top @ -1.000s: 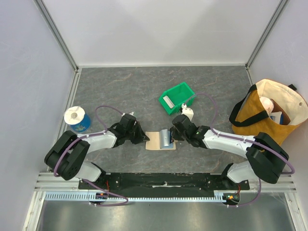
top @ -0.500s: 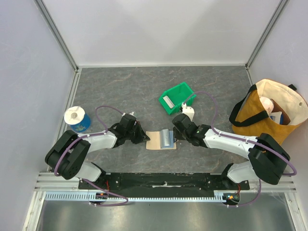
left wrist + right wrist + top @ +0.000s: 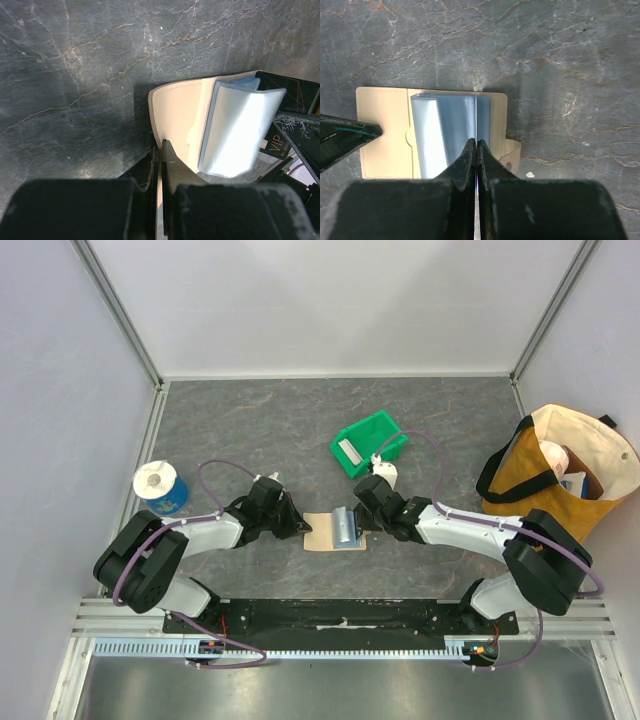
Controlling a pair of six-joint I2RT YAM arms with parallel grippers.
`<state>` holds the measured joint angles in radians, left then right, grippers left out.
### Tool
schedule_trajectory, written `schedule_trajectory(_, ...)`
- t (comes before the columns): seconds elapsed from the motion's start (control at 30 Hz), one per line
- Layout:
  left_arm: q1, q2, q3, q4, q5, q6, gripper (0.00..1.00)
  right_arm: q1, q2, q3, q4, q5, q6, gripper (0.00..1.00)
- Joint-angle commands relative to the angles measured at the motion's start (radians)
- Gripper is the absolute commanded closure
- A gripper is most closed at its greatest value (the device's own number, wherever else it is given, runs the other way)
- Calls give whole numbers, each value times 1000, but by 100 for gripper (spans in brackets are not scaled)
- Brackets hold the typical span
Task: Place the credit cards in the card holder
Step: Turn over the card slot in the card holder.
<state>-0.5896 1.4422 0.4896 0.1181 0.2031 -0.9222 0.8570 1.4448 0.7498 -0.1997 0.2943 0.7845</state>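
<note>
Your right gripper (image 3: 476, 146) pinches a thin plastic credit card (image 3: 476, 117) edge-on. The open tan leather-like card holder (image 3: 382, 135) lies beyond its fingertips, flap clamped by your left gripper (image 3: 161, 150). Insertion pending.

Two arms, left arm (image 3: 203, 532) and right arm (image 3: 470, 530): white shells on the links, black joints and wrist housings. A thin purple cable (image 3: 213, 463) loops along each. Fingers (image 3: 170, 167) matte black, tapering to narrow wedge tips.
</note>
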Motion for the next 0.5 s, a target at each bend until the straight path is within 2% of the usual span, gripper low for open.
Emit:
schedule_trajectory(0.0,-6,23,-34,-38,-39,8,98,-1,11,23,58,-67,5,100)
schedule_trajectory(0.33,-4,20,-51,-11,-30,-9,98,-1,-3,78,187,-202,-16,100)
schedule_trajectory(0.47,-6,20,-51,-3,-31,-15,98,7,81,117,239,-328,-5,100)
